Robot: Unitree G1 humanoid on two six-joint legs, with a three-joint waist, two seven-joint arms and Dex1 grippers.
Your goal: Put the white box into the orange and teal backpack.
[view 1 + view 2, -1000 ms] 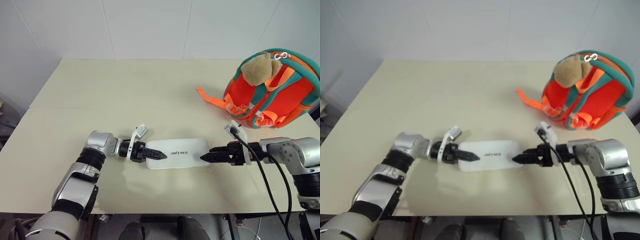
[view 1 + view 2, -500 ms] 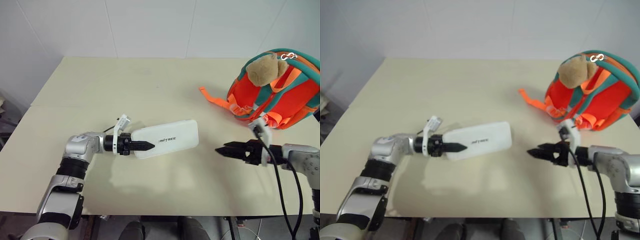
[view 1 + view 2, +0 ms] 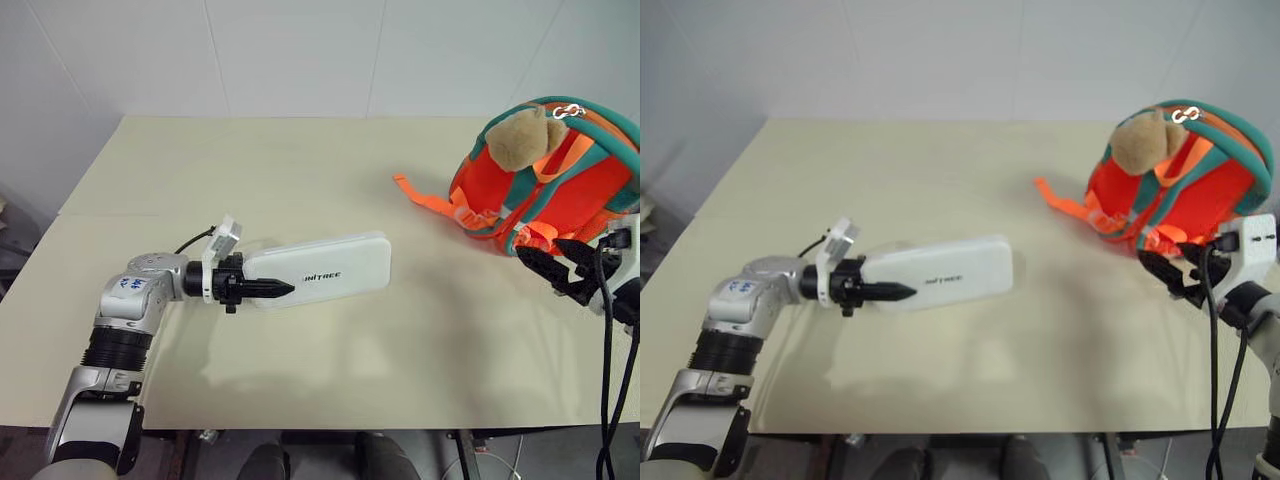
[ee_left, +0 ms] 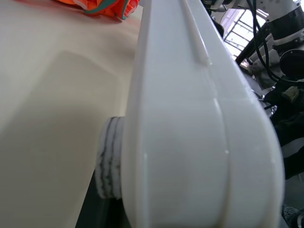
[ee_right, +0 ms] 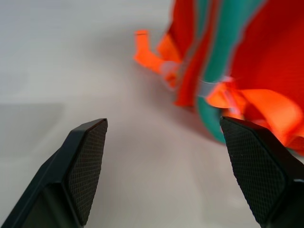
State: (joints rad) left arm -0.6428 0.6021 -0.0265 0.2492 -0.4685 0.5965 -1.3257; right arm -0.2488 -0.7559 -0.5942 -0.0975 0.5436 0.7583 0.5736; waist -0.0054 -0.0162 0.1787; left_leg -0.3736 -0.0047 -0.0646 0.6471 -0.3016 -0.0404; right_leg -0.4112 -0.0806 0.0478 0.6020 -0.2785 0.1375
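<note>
- The left gripper (image 3: 262,289) is clamping the near end of the white box (image 3: 318,273), holding it clear of the table (image 3: 300,180) with its long side stretching toward the orange and teal backpack (image 3: 560,190).
- The box is hanging from one end alone, so the grip is probably needing to stay firm while the far end is being steered; a slow, level carry toward the backpack would be keeping it from drooping or twisting.
- The box is sitting well apart from the backpack, with bare table between them and a loose orange strap (image 3: 425,198) lying on the side of the backpack that faces the box; the far end should be passing above that strap, not dragging through it.
- The backpack is standing upright at the table's far right with a tan plush toy (image 3: 520,137) at its top; no opening is visible from here, so the mouth is likely still needing to be found or spread.
- The right gripper (image 3: 553,266) is hovering just beside the backpack's lower front, fingers spread wide and empty; it seems best placed for pulling the backpack open and steadying it.
</note>
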